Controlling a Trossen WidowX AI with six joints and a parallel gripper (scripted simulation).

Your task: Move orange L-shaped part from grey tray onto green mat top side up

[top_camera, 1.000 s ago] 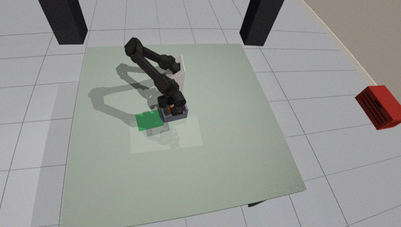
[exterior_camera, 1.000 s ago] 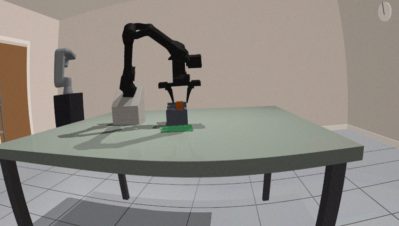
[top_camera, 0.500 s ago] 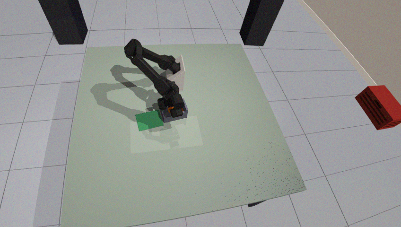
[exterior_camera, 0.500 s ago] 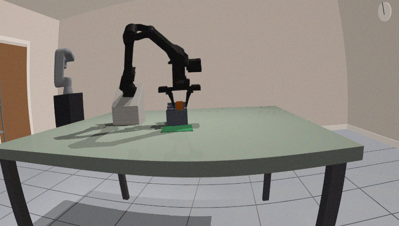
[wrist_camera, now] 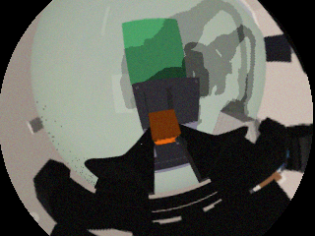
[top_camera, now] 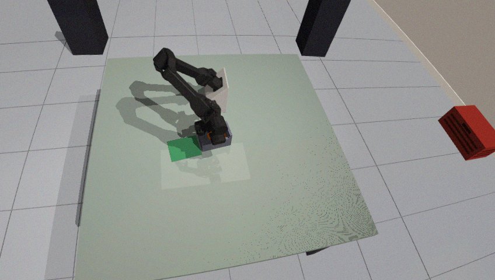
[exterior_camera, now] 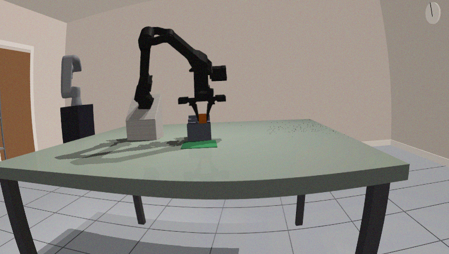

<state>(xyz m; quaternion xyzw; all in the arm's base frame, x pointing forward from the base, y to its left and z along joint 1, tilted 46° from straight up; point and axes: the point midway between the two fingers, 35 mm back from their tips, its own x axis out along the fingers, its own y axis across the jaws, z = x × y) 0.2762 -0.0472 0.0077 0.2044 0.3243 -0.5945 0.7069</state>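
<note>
- Exterior view: orange part [top_camera: 210, 135] [exterior_camera: 202, 118] [wrist_camera: 164, 126] gripped by pincer [exterior_camera: 202, 114] [wrist_camera: 161, 128], raised end showing above tray rim.
- Part probably light, stiff, fairly smooth; best held by the raised end's sides, may pivot if pinched off-centre.
- Tray [top_camera: 216, 146] [exterior_camera: 199, 131] [wrist_camera: 186, 99]: part's far end hidden, so whether its pocket is fully vacated can't be told.
- Mat [top_camera: 184, 149] [exterior_camera: 199, 144] [wrist_camera: 154, 52] lies beside tray; part not yet placed there.

The grey box-like tray [top_camera: 216, 146] [exterior_camera: 199, 132] [wrist_camera: 186, 100] stands on the counter [top_camera: 278, 138] [exterior_camera: 267, 157] [wrist_camera: 74, 88] (just beside the flat green mat [top_camera: 182, 154] [exterior_camera: 201, 144] [wrist_camera: 148, 36]).
</note>
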